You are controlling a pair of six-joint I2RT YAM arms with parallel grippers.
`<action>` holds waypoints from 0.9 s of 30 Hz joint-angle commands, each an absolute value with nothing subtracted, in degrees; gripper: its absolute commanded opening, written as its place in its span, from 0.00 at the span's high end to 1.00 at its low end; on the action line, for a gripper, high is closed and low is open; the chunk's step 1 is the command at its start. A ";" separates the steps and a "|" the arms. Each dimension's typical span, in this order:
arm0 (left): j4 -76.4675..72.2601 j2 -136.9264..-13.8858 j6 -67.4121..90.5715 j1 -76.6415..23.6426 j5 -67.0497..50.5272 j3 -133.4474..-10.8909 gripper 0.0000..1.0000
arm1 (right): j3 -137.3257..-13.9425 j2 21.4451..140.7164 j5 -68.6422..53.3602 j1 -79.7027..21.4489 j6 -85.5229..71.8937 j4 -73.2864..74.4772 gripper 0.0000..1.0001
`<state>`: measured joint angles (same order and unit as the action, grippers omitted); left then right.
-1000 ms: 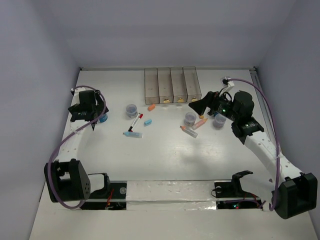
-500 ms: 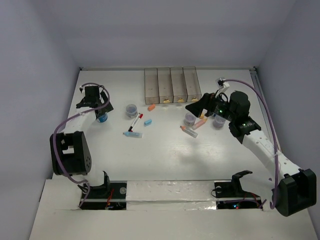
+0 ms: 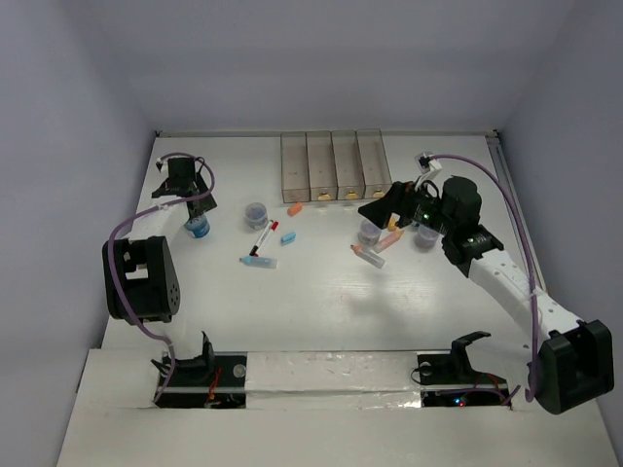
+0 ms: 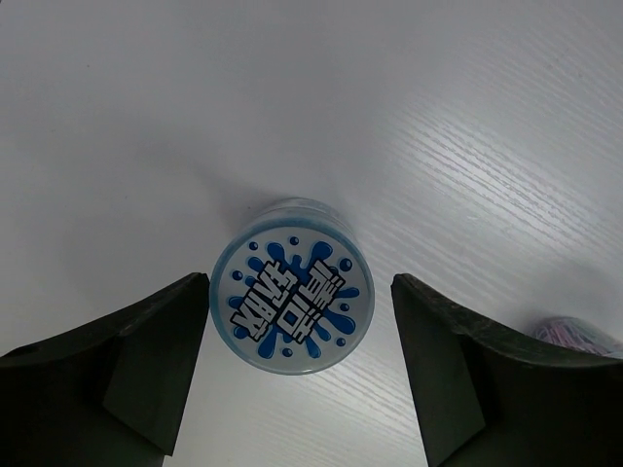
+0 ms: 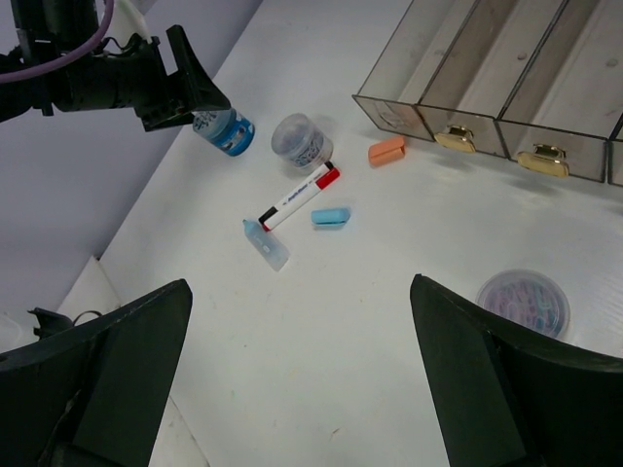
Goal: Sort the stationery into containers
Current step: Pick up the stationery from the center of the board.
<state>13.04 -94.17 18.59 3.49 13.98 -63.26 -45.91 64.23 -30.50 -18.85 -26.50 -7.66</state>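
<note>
A blue-topped tub (image 3: pixel 198 228) stands on the table at the left. My left gripper (image 3: pixel 191 201) hovers over it, open; in the left wrist view the tub (image 4: pixel 292 300) sits between the fingers (image 4: pixel 117 370), closer to the left one, not touched. My right gripper (image 3: pixel 376 209) is open and empty above the table in front of the containers (image 3: pixel 336 165). A red-capped marker (image 5: pixel 299 196), a light-blue stick (image 5: pixel 331 216), an orange stick (image 5: pixel 386 150) and a greyish-purple round piece (image 5: pixel 300 141) lie mid-table. The four bins (image 5: pixel 506 78) look empty.
Two more purple round pieces (image 3: pixel 370 231) (image 3: pixel 425 234) and pink and orange sticks (image 3: pixel 391 237) lie under my right arm. A clear bluish tube (image 3: pixel 263 261) lies near the marker. Walls close in the table on three sides.
My left gripper has shifted slightly and now points down over the blue-topped tub. My right gripper has shifted slightly left.
</note>
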 commanded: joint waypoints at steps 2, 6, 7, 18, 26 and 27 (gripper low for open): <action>13.36 -94.66 17.93 3.69 15.82 -63.98 0.28 | -46.05 64.34 -30.94 -19.42 -25.23 -10.02 0.00; 13.71 -95.10 17.75 3.69 15.65 -64.51 0.37 | -46.05 64.16 -30.24 -19.42 -25.05 -9.58 0.00; 13.88 -95.45 17.75 3.69 15.47 -64.69 0.37 | -46.14 63.99 -30.06 -19.42 -24.87 -9.32 0.00; 15.81 -91.76 19.07 1.50 11.69 -70.74 0.68 | -46.23 63.63 -28.83 -19.42 -24.61 -8.61 0.00; 16.88 -95.17 21.71 -10.44 10.81 -92.86 0.68 | -45.79 64.34 -28.39 -19.42 -24.87 -9.40 0.00; 16.70 -96.40 21.71 -11.24 10.72 -95.25 0.68 | -45.70 63.90 -27.87 -19.42 -24.79 -9.49 0.00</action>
<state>19.73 -95.90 20.12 -8.32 11.55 -86.76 -45.91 64.55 -29.19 -18.85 -25.63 -7.42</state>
